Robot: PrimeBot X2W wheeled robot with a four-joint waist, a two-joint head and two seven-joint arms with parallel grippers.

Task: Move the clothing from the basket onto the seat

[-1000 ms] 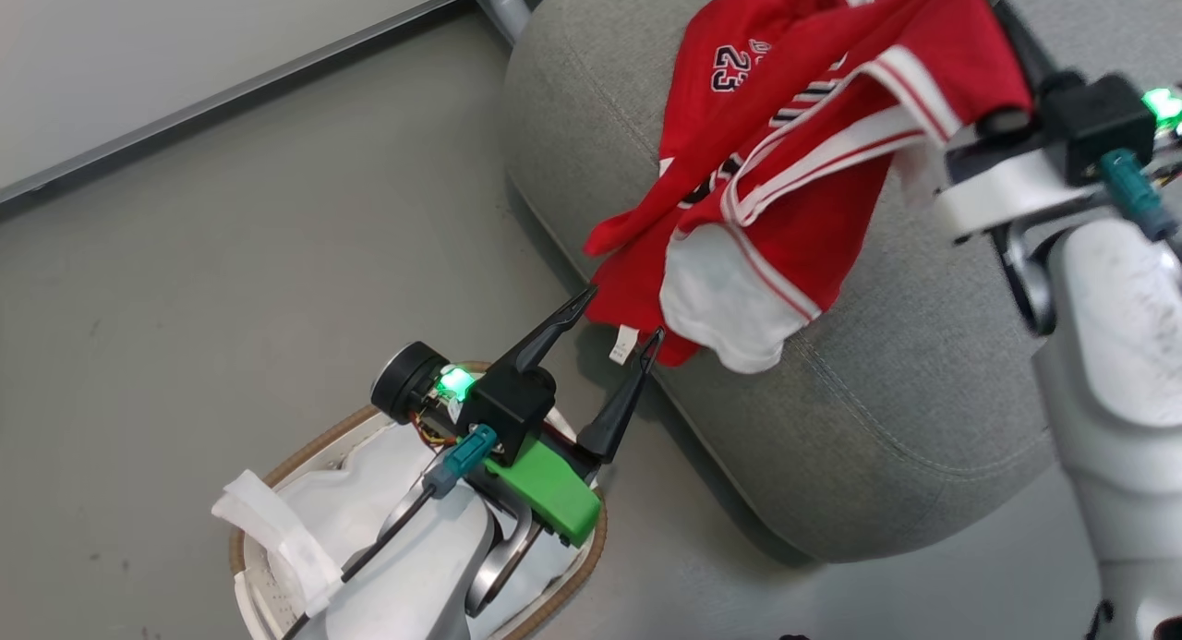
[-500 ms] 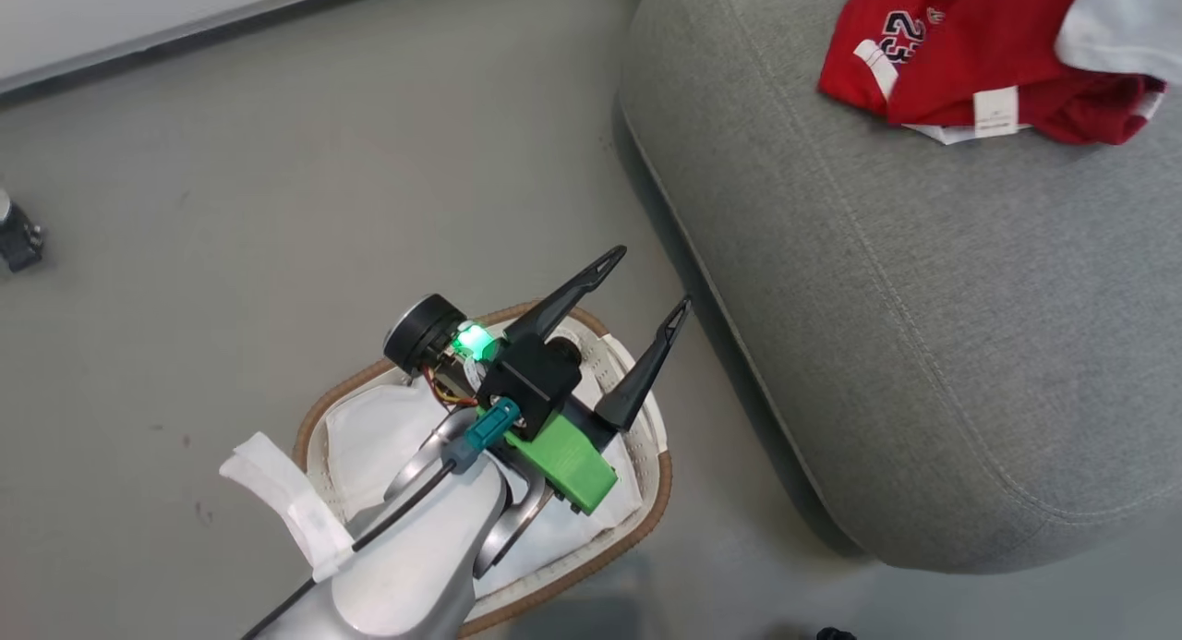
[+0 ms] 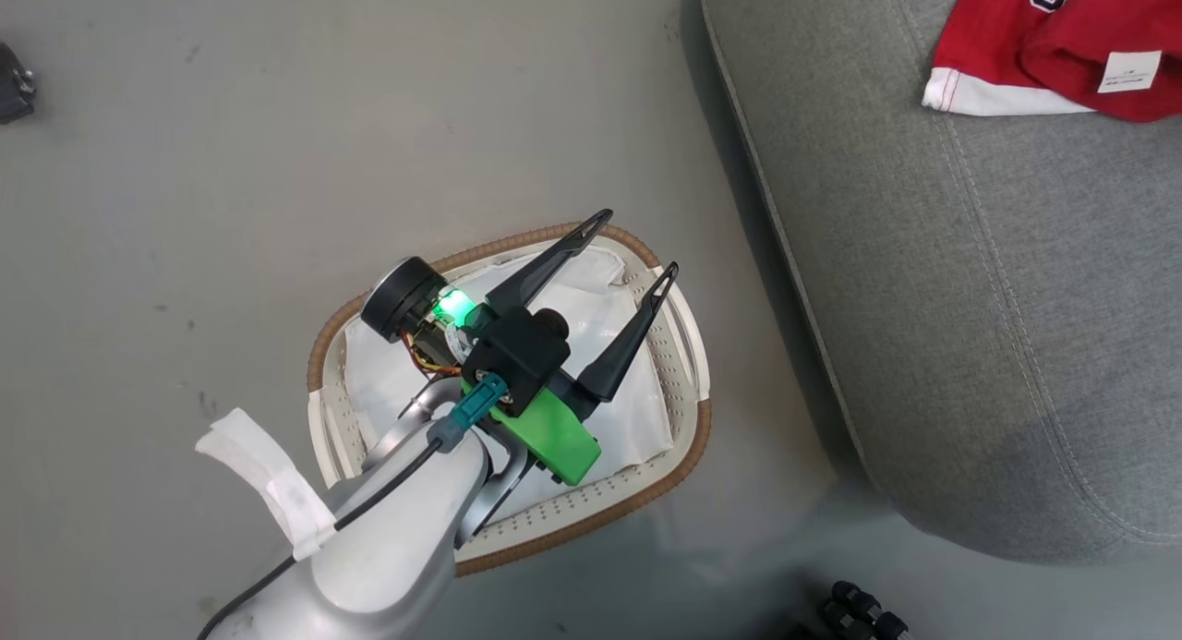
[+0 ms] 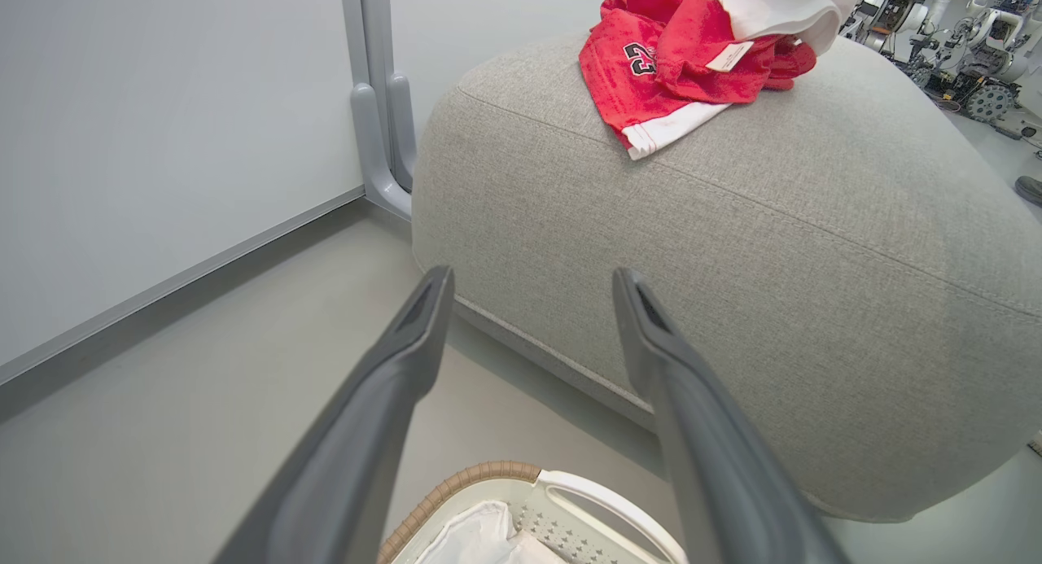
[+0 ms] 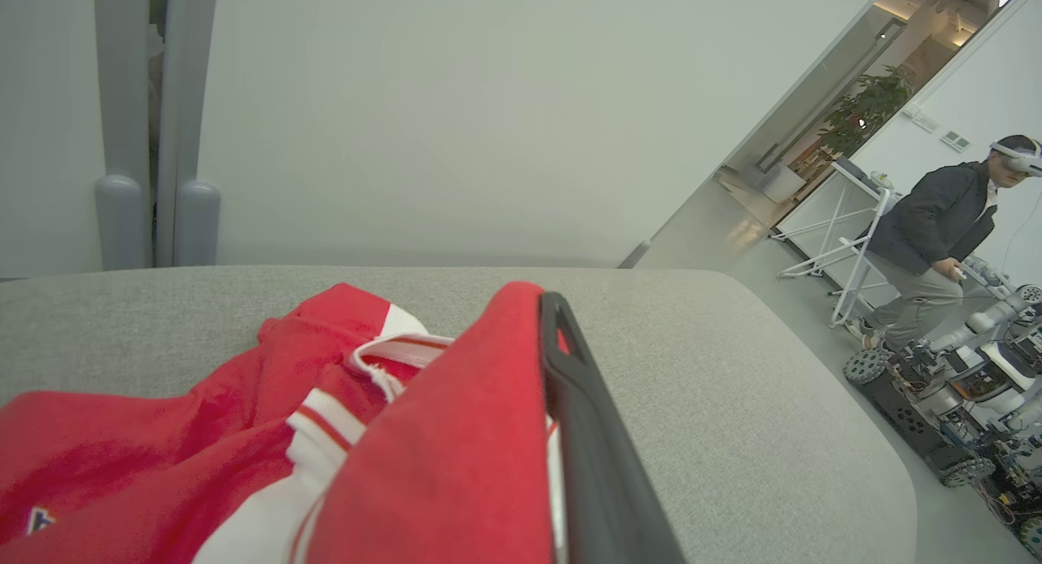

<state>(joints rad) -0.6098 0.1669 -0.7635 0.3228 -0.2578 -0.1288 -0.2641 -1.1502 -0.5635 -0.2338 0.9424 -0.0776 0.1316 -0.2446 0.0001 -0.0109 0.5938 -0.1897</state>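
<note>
Clothing (image 3: 993, 49) lies in a red heap on top of the seat (image 3: 970, 298), with a white band and a label turned up and the navy number partly showing. The right gripper (image 5: 544, 336) is clamped narrow on a fold of it, fabric bunched over its dark finger, so I'd say the pile is set down but not yet let go. On the floor just beside the seat stands the basket (image 3: 563, 515), and all I can see in it is the white liner (image 3: 619, 418). The left gripper (image 3: 639, 243) hangs over the basket, fingers spread wide with nothing between them. It looks parked out of the way. To my eye the job is nearly finished: the right fingers need to part and draw back without dragging cloth off the edge.
</note>
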